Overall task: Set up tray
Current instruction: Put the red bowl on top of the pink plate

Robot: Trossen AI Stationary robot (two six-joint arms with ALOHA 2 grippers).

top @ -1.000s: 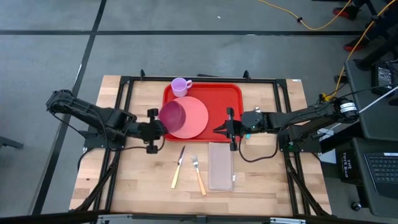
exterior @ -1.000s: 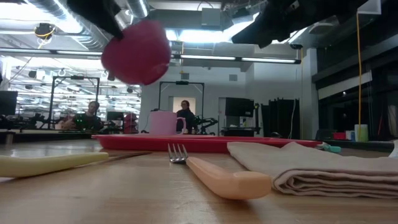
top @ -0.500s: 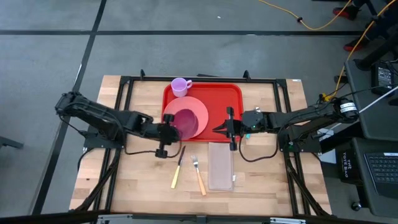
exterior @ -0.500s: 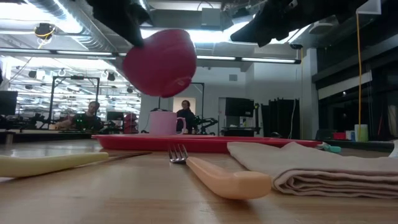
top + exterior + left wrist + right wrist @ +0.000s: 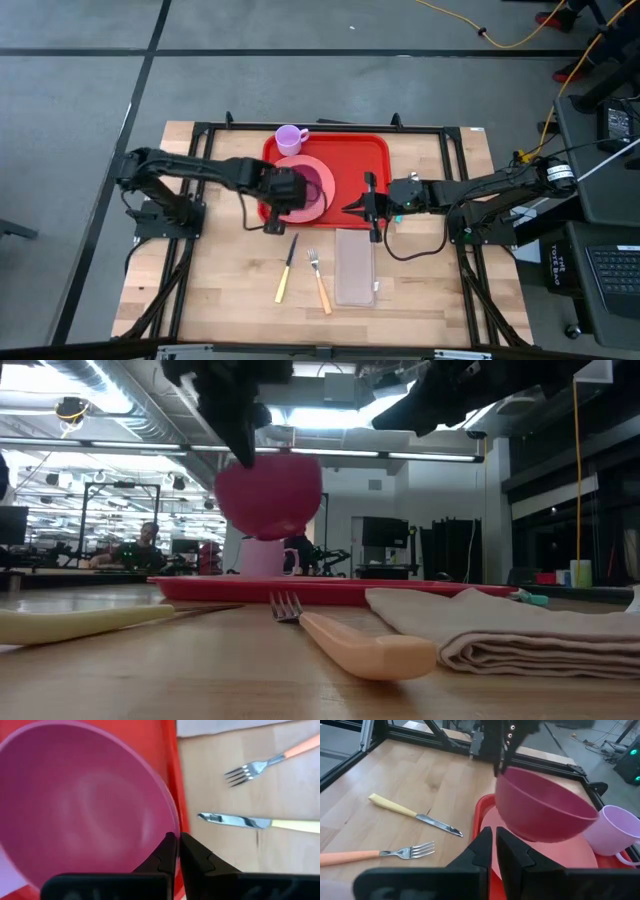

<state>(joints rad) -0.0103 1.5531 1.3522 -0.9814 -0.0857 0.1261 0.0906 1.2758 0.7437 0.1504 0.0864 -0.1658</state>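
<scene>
**Bowl over plate, not yet down**

Bowl (image 5: pixel 302 188) first: my left gripper (image 5: pixel 174 851) pinches its rim between pressed-together fingers, holding it in the air above the pink plate (image 5: pixel 325 195), a clear gap beneath it in the low view. The plate lies on the red tray (image 5: pixel 350 165), which sits at the table's far middle with the lilac mug (image 5: pixel 290 139) in its far left corner. In front of the tray, on bare wood, lie the knife (image 5: pixel 286 268), the fork (image 5: pixel 319 280) and the folded napkin (image 5: pixel 355 266). Further right, my right gripper (image 5: pixel 356 209) waits at the tray's near right edge, fingers closed on nothing. I judge this the bowl-placing step; next I should lower it level, centred on the plate, then release the rim.
</scene>
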